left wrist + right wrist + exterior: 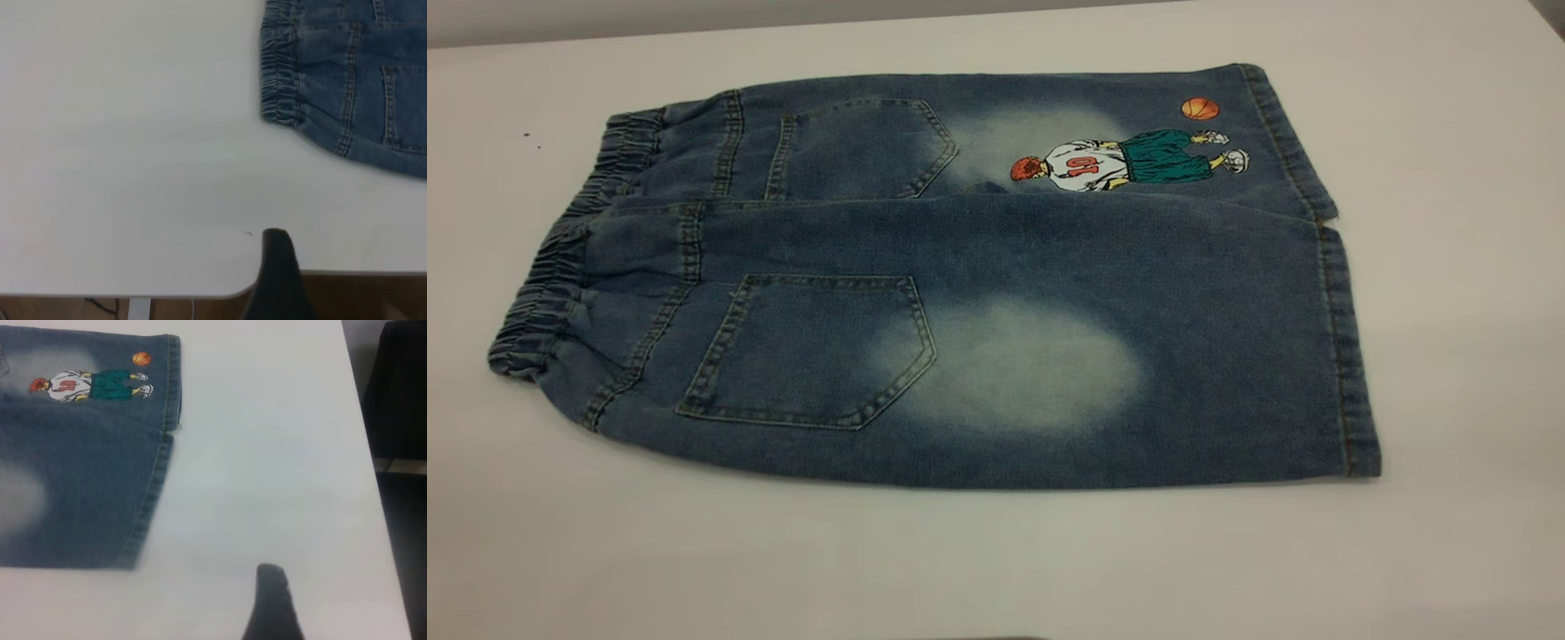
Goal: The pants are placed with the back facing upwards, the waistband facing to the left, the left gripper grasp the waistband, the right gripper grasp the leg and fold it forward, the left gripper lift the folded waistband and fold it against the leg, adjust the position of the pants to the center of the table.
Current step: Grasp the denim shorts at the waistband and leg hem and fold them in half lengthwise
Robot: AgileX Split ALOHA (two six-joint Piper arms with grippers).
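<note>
The pants (978,267) lie flat on the table (1449,267), back side up with two pockets showing. Their ruffled waistband (560,258) points left. The plain leg (1005,364) with its whitish patch is the nearer one, and the cartoon print (1129,160) is on the farther leg. Neither arm appears in the exterior view. In the left wrist view a black part of my left gripper (277,267) sits over the table's edge, well apart from the waistband (280,73). My right gripper (272,603) is over bare table beside the leg's hem (150,500), touching nothing.
The table's edge (347,272) runs close by the left gripper, with brown floor beyond it. A black object (400,400) stands past the table's edge near the right gripper. Bare tabletop (694,551) surrounds the pants on all sides.
</note>
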